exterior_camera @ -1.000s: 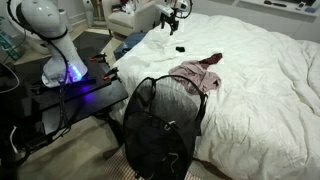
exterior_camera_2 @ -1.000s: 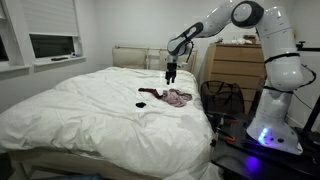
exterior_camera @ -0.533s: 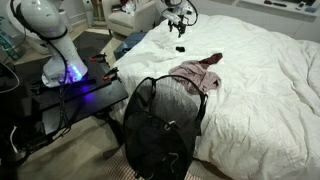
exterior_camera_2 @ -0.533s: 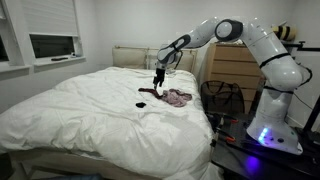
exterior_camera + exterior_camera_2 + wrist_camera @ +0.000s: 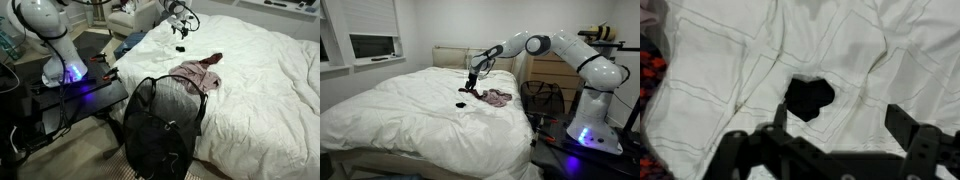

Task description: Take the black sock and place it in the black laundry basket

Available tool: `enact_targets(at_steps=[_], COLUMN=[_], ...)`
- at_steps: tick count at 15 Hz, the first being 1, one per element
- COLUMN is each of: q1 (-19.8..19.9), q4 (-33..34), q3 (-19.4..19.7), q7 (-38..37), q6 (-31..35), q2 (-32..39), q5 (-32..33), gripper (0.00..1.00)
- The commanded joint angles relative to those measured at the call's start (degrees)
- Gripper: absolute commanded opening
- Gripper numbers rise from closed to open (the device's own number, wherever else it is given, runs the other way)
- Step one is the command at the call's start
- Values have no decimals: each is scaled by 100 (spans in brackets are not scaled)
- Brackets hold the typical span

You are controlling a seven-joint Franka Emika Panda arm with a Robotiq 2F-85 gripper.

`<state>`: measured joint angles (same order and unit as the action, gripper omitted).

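— Where is the black sock (image 5: pixel 808 98)?

— On the white duvet (image 5: pixel 730 60), crumpled into a small dark lump. In the wrist view it lies just ahead of the jaws and within the gap between them, nearer the finger (image 5: pixel 780 116) on the picture's left than the other one.

— And the gripper (image 5: pixel 840 120)?

— Its jaws are spread wide with nothing held. In both exterior views the gripper (image 5: pixel 181 30) (image 5: pixel 470 86) hangs above the sock (image 5: pixel 180 49) (image 5: pixel 461 104), apart from it.

— What has changed?

— A second ago the gripper was higher and closer to the arm's base. Half a second ago it was partway over, and now the arm is stretched further across the bed and lower, so the jaws stand over the sock. The sock has not shifted, and neither have the clothes.

— What lies around the jaws?

— A heap of pinkish clothes (image 5: pixel 197 75) (image 5: pixel 498 97) lies on the duvet to one side of the jaws, near the sock but not touching it. The black laundry basket (image 5: pixel 150 130) (image 5: pixel 542 98) stands on the floor against the bed's edge, well apart from the jaws, back toward the arm's base.
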<state>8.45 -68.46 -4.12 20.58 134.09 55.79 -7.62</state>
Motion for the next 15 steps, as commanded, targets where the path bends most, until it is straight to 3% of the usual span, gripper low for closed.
enact_targets(at_steps=[1, 15], q1=[109, 79], q4=[1012, 3156], q3=[-186, -518], q7=[331, 659], q6=[-102, 742], q2=[742, 2874], q5=[100, 120], gripper=[100, 100])
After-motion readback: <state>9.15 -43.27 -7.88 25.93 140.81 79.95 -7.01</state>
